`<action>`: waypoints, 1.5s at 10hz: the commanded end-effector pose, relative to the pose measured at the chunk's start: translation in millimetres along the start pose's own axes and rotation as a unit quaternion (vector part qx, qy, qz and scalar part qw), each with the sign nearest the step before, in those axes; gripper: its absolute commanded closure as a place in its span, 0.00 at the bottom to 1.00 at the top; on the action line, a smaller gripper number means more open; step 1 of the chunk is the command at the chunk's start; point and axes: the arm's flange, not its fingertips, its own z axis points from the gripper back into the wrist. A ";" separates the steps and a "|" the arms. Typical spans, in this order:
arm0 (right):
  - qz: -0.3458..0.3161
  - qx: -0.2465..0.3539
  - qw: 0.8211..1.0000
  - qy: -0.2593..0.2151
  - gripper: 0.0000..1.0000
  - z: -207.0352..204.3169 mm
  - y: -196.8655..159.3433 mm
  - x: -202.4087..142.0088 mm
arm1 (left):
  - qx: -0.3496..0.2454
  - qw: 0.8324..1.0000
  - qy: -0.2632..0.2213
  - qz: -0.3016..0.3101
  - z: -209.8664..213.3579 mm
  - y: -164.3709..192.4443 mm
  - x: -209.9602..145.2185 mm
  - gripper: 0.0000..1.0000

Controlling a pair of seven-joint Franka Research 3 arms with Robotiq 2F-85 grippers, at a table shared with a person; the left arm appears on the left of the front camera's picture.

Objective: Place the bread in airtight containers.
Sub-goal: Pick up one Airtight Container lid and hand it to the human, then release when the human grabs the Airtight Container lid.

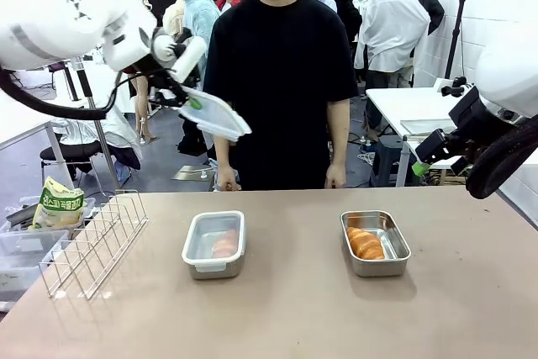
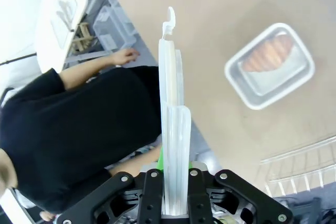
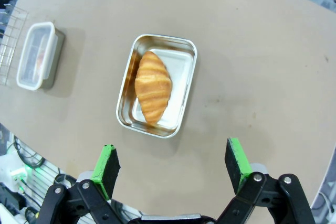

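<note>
The left gripper [image 2: 170,203] pinched a clear lid [image 2: 172,114] above the lidded tin [image 1: 214,244]; the right gripper [image 3: 173,169] gaped wide above the open tin [image 3: 157,85] with its roll [image 3: 153,86].

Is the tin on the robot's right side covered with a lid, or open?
Open. The right tin has no lid: its roll lies bare inside, while the left gripper holds a clear lid in the air.

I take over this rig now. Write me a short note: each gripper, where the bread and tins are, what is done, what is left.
Left gripper: shut on a clear lid, held in the air above the table's left side.
Right gripper: open, holding nothing, above the open tin.
Left tin: one roll inside, lid already on.
Right tin: a roll inside, no lid yet.
Done: both rolls are in tins, one tin covered.
Left: put the held lid on the right tin and, likely, press it closed.
</note>
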 end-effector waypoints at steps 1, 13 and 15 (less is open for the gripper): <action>0.000 0.000 1.000 0.001 0.00 -0.6 -0.5 0.7 | 0.039 0.999 0.002 -0.029 -28.3 32.7 14.4 1.00; 0.000 0.000 1.000 0.001 0.00 -0.6 -0.5 0.7 | 0.083 0.995 0.005 -0.055 -39.2 71.4 17.2 1.00; 0.000 0.000 1.000 0.001 0.00 -0.6 -0.5 0.7 | 0.083 0.995 0.005 -0.055 -39.2 71.4 17.2 1.00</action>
